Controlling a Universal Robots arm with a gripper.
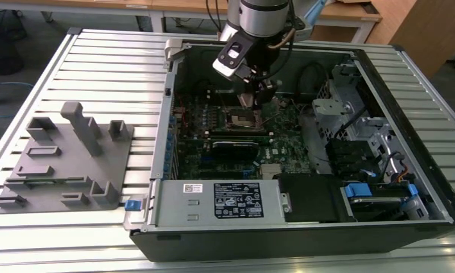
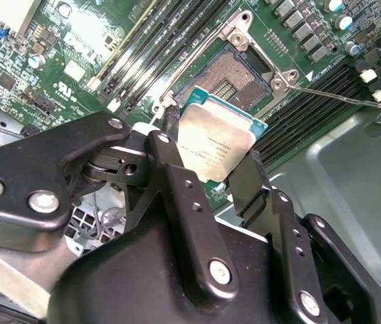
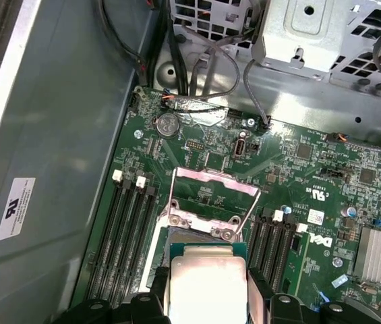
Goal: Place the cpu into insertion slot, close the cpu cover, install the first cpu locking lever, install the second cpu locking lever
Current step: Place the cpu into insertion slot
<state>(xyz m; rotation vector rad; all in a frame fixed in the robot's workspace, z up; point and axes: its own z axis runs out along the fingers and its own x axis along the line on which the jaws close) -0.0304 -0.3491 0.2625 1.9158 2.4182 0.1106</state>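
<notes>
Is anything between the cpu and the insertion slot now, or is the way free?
Nothing visible stands in the way. The end effector holds the cpu close to the insertion slot, whose dark centre lies bare in the second wrist view. The cpu cover stands open, off the slot.

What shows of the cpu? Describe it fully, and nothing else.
The cpu is a flat square chip with a dull silver-grey metal top bearing faint print, and a thin green board edge around it. The gripper is shut on it, its black fingers pressing two opposite edges. In both wrist views it hangs just over the open insertion slot, not seated. The cpu cover is swung open off the slot. In the second wrist view the chip looks tilted.
</notes>
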